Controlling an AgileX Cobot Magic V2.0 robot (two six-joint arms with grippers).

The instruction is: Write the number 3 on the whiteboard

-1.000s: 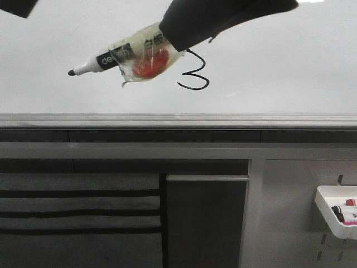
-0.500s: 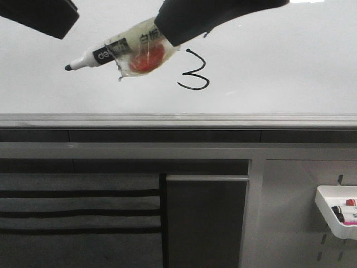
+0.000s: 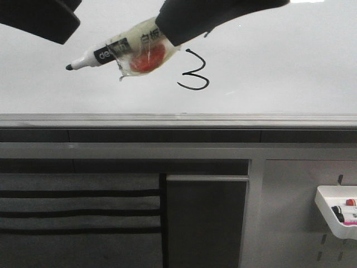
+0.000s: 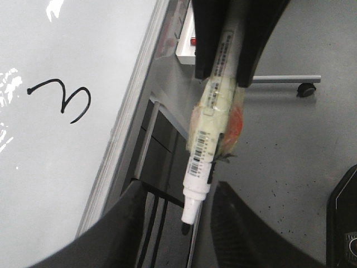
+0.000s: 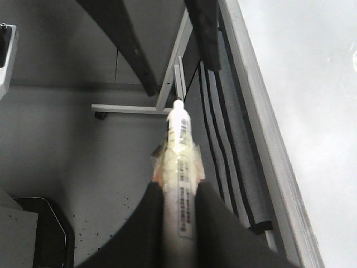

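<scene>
Right pincer [image 3: 167, 34] stays clamped on the marker [image 3: 106, 53], barely shifted, tip off the whiteboard [image 3: 279, 67]. Number 3 [image 3: 194, 70] unchanged. Left pincer [image 4: 173, 223] spread wide, empty, edged further in

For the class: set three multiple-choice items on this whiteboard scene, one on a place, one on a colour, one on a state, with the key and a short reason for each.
1. In the front view, where is the number 3 relative to the marker?
A. To its right
B. To its left
C. Directly under its tip

2. What colour is the line of the digit on the whiteboard?
A. Red
B. Black
C. Blue

3. What is the right gripper doing?
A. Open and empty
B. Shut on a white tray
C. Shut on the marker

Key: 1 A, the digit sits right of the marker body, while the tip points left, off it. 2 B, the stroke is thin black. 3 C, the right wrist view shows both fingers pressed on the marker barrel.
</scene>
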